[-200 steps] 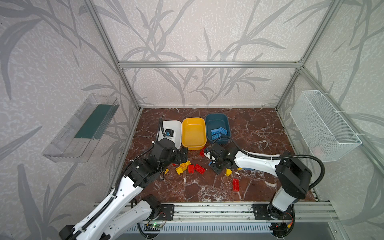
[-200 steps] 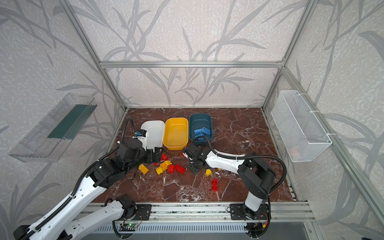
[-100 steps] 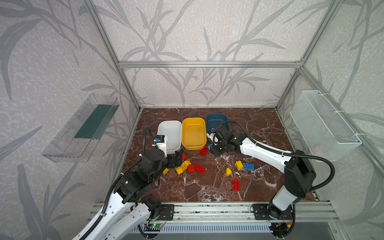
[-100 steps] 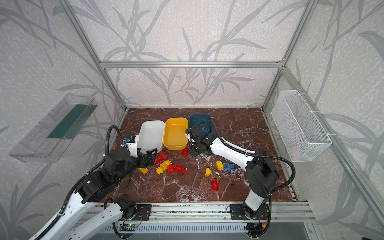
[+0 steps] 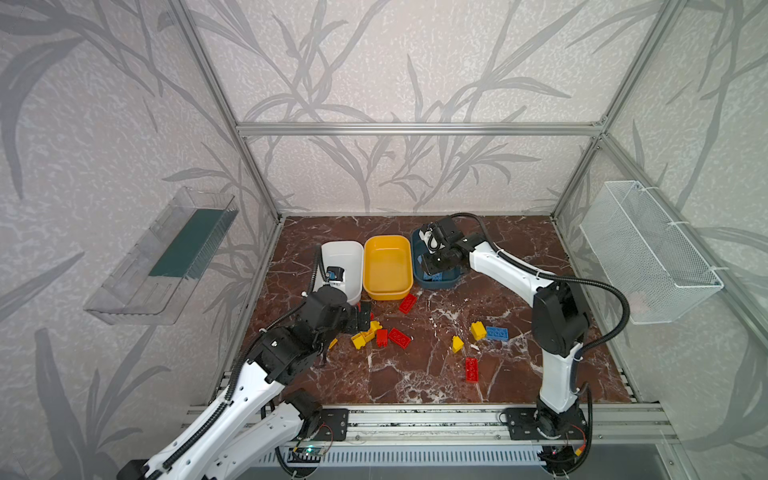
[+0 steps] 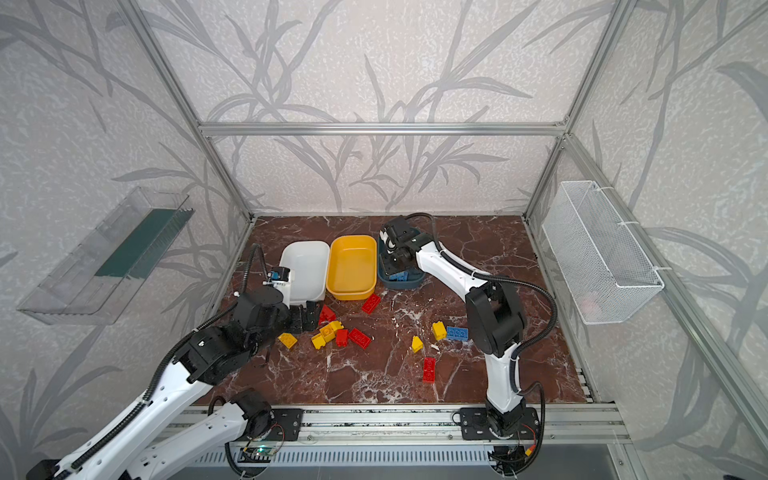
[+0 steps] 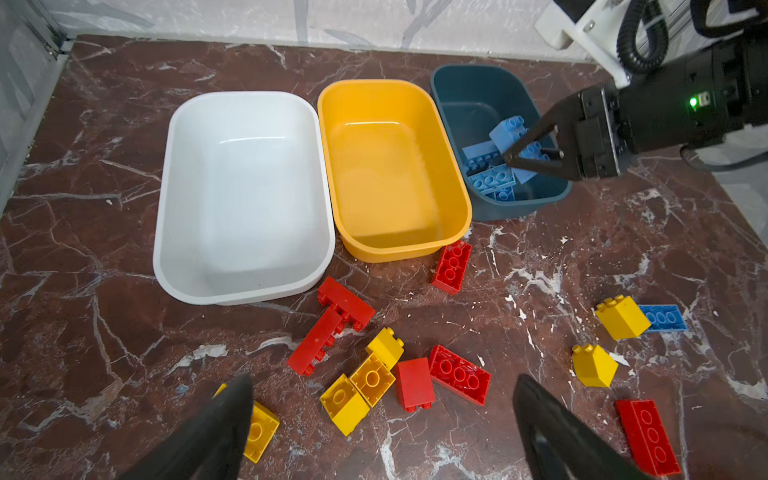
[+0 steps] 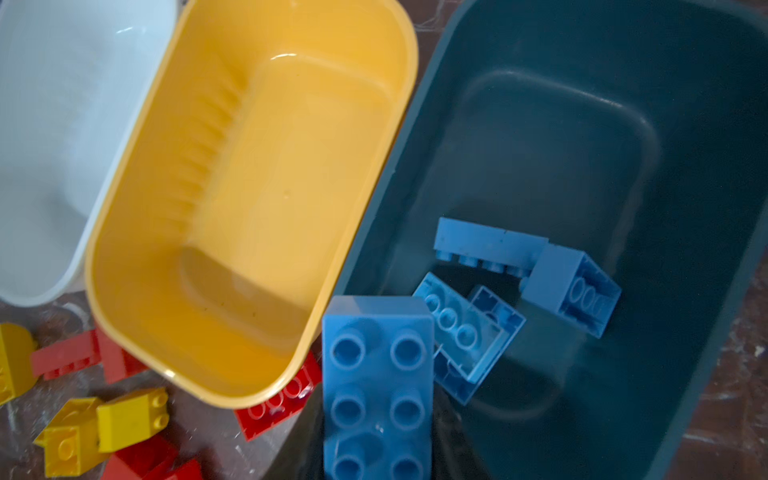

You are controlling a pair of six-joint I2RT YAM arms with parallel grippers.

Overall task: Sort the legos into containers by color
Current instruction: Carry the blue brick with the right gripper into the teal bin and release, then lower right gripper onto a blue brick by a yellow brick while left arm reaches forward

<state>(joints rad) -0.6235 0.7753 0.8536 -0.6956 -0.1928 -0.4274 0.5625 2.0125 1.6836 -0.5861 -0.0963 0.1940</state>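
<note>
A light blue studded plastic brick (image 8: 376,374), clamped in the right end effector (image 7: 510,158), is now brought over the dark teal plastic tub (image 7: 478,89) below it. Release is judged due.

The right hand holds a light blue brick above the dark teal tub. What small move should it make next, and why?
Most likely, open the right hand and let the light blue brick drop into the dark teal tub. The brick hangs over the tub's inside, where other light blue bricks already lie, so the colour matches and no further travel seems needed.
</note>
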